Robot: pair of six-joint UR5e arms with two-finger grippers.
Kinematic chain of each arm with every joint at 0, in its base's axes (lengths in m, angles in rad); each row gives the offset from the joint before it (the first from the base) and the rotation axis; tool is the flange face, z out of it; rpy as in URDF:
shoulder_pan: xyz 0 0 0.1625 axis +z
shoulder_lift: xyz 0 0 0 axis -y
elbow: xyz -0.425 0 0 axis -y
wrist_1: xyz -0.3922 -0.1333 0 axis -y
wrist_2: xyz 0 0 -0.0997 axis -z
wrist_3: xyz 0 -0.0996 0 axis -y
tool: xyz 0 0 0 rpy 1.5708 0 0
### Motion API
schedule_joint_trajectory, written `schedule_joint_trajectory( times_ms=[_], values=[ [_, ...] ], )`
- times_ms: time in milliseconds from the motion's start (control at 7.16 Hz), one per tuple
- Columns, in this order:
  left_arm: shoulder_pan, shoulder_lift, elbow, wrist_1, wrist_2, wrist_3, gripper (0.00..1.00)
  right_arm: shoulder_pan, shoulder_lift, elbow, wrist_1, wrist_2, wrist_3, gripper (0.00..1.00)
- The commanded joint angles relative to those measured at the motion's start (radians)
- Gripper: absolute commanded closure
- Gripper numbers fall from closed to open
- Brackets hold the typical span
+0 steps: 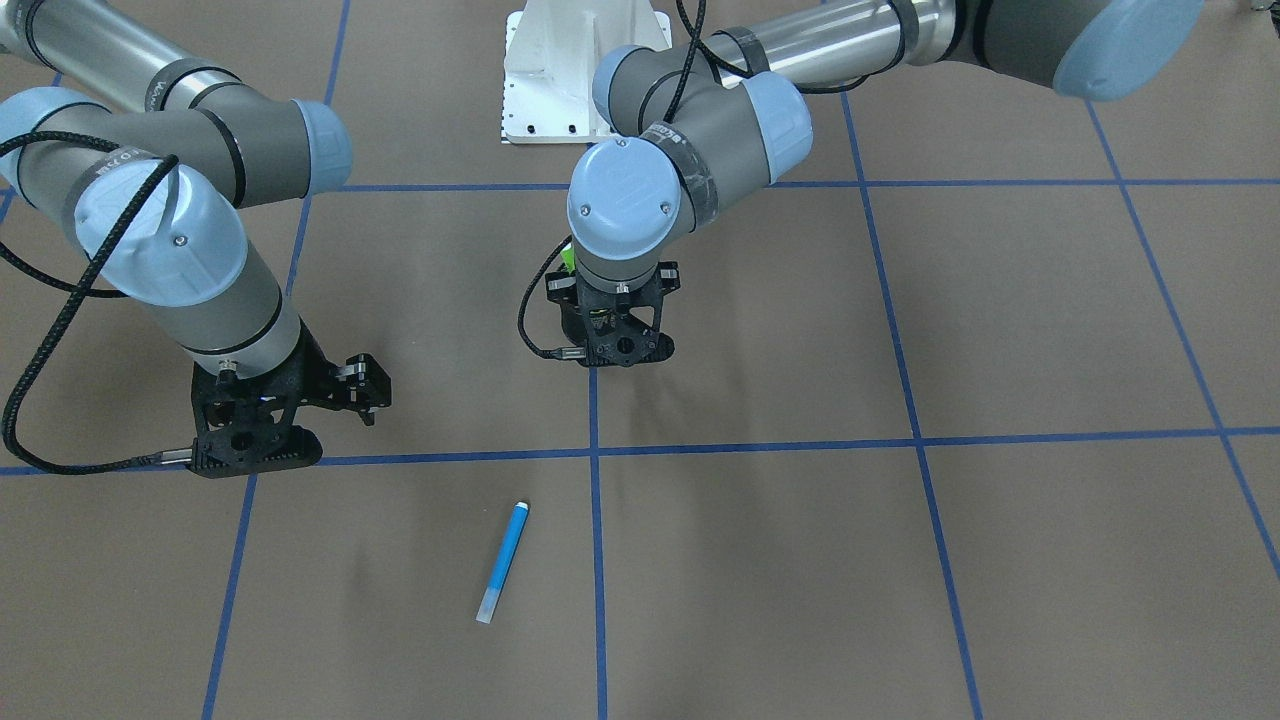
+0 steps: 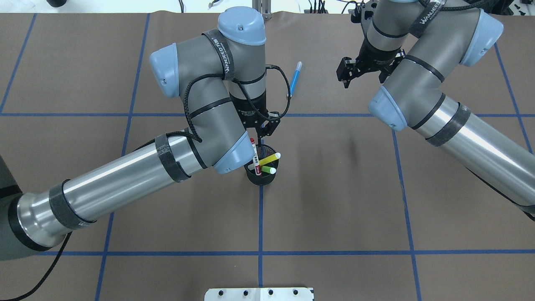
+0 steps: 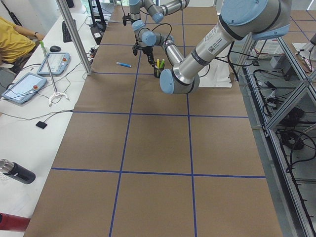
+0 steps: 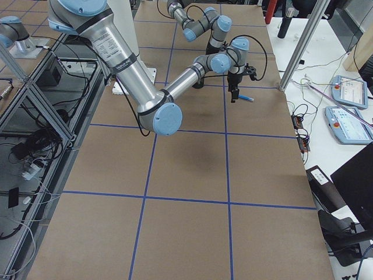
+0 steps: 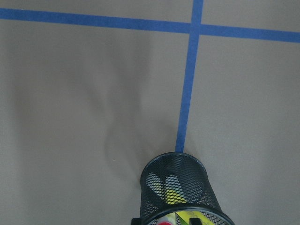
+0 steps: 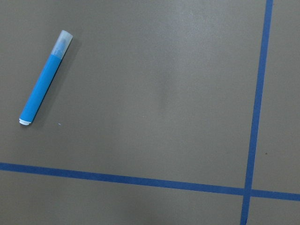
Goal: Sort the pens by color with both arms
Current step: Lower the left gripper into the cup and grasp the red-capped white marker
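The blue pen [image 2: 295,78] lies flat on the brown table at the far side; it also shows in the front view [image 1: 503,562] and the right wrist view [image 6: 44,86]. The red-capped white pen [image 2: 253,152], yellow pen [image 2: 270,158] and green pen [image 2: 267,169] stand in a black mesh cup [image 2: 261,177]. My left gripper [image 2: 264,130] hovers just above the cup's far rim, jaws apart, holding nothing. My right gripper [image 2: 355,73] hangs open and empty above the table, to the right of the blue pen.
Blue tape lines divide the table into squares. The white pedestal base [image 1: 585,70] stands at the robot's edge. The cup [image 5: 180,192] sits on a tape line. Operators' tablets [image 3: 52,63] lie on a side bench.
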Motion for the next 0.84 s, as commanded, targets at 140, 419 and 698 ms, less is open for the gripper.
schedule_joint_trajectory(
  times_ms=[140,419,698],
  values=[
    [0.0,0.0,-0.003,0.0,0.0,0.001,0.77,-0.001,0.0,-0.002,0.001,-0.001,0.0,0.01],
    [0.0,0.0,-0.012,0.0,0.002,0.001,0.95,-0.001,0.002,-0.002,0.001,-0.001,0.0,0.01],
    [-0.003,0.0,-0.047,0.003,0.003,0.001,0.99,-0.001,0.003,0.0,0.001,0.0,0.0,0.01]
  ],
)
